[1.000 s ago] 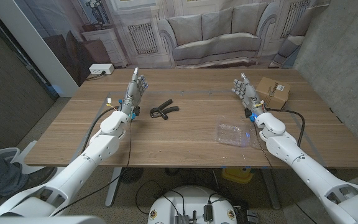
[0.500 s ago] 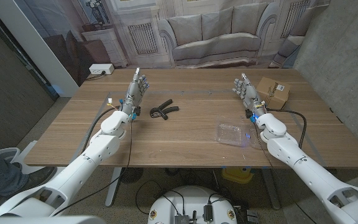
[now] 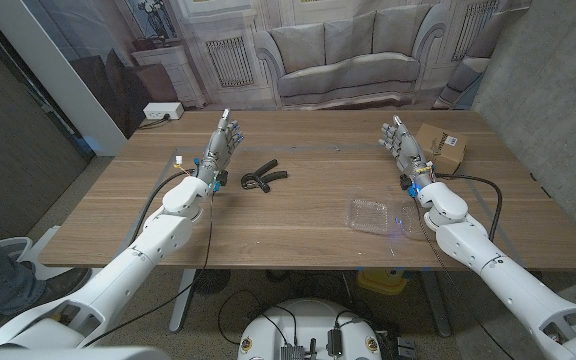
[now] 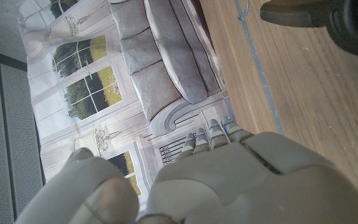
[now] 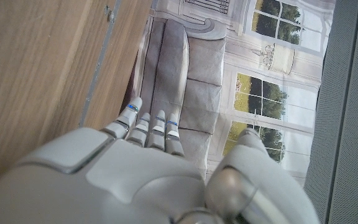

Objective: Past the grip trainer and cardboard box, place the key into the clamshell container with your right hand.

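My right hand [image 3: 401,146] stands upright over the table's right side, fingers straight and apart, holding nothing; its back [image 5: 123,180] fills the near part of the right wrist view. Just right of it sits the cardboard box [image 3: 438,147]. The clear clamshell container [image 3: 378,215] lies on the wood in front of that hand, nearer the table's front edge. A small thing that may be the key [image 3: 338,150] lies near the far middle; it also shows as a small key-like speck [image 5: 109,12]. The black grip trainer [image 3: 263,177] lies right of my left hand [image 3: 220,147], which is upright and empty.
The wooden table [image 3: 298,240] has thin tape lines across it. Cables run along both forearms. The grip trainer's handle [image 4: 303,12] shows close beside my left hand [image 4: 197,180]. A white power strip [image 3: 162,111] lies on the table's far left corner.
My right hand has drifted slightly right, toward the cardboard box, and my left hand has shifted a little right too. The objects on the table have not moved.
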You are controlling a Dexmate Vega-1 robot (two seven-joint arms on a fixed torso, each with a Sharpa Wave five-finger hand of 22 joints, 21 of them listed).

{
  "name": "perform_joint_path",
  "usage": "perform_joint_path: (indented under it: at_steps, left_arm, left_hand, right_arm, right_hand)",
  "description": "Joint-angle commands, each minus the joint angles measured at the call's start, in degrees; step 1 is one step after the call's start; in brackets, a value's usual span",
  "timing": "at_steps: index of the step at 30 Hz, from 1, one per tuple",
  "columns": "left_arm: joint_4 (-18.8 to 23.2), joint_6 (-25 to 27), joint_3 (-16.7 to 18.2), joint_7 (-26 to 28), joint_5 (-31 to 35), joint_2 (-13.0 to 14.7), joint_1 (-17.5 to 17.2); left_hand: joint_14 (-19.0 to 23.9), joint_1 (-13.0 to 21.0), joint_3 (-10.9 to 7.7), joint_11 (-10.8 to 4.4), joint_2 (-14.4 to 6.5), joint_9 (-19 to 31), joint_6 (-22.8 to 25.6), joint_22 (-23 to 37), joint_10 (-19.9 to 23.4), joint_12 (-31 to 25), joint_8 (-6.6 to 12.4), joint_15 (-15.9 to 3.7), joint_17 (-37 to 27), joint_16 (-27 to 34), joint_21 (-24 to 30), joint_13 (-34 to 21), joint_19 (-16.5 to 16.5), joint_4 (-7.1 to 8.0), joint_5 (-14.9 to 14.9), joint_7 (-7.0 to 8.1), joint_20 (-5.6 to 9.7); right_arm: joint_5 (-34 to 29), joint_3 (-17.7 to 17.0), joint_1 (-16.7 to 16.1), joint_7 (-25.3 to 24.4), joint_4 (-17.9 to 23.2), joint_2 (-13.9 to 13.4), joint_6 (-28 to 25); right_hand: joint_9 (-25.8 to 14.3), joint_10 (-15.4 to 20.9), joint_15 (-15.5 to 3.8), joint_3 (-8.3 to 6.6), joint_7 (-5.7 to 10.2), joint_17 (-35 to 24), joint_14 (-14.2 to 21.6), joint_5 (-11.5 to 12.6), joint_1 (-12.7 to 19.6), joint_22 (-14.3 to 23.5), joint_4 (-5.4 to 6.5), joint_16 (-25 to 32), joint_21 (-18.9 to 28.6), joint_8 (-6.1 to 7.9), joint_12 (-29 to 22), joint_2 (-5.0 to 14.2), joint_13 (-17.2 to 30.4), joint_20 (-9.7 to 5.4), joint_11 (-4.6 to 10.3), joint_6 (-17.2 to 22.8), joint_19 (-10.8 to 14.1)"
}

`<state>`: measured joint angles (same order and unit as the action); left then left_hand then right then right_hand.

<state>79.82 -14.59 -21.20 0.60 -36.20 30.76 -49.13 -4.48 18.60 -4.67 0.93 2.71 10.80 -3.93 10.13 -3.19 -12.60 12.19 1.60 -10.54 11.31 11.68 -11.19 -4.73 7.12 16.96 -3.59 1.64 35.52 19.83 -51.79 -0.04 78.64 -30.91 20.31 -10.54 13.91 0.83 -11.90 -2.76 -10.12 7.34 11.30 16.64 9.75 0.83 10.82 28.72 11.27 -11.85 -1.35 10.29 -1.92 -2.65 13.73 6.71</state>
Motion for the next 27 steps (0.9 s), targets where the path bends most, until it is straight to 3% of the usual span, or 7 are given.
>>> perform_joint_path:
  at_steps: [1, 27]
  left_arm:
    - [0.9, 0.0, 0.2, 0.0, -0.3, 0.2, -0.7]
    - [2.8, -2.8, 1.1, 0.6, 0.1, 0.6, -3.1]
  left_hand:
    - [0.5, 0.5, 0.09, -0.11, -0.2, 0.1, 0.4, 0.1, 0.5, -0.2, 0.26, -0.17, -0.1, 0.4, 0.3, -0.1, 0.4, -0.28, 0.4, -0.19, -0.25]
    - [1.1, 1.3, 0.08, -0.12, -0.7, 0.0, 1.3, 0.1, 1.3, -0.3, 0.31, -0.22, -0.1, 0.3, 0.2, 0.0, 0.6, -0.61, 0.4, 0.17, -0.39]
  right_arm:
    - [-0.3, -0.9, -1.8, -0.3, 2.1, -1.0, 1.6]
    - [-2.6, -3.4, -8.5, -4.6, 9.3, -3.5, 3.5]
  right_hand:
    - [-0.3, 0.6, -0.1, -0.25, 0.03, -0.2, 0.6, 0.2, 0.5, 0.1, -0.49, 0.4, -0.2, 0.27, -0.4, 0.22, 0.2, -2.22, 0.08, 0.7, 0.6]
    - [-0.3, 1.4, -0.18, -0.34, 0.39, -0.2, 1.3, 0.0, 0.9, 0.2, -0.8, 0.5, -0.8, 0.41, -0.7, 0.57, 0.3, -2.18, 0.22, 1.4, 1.4]
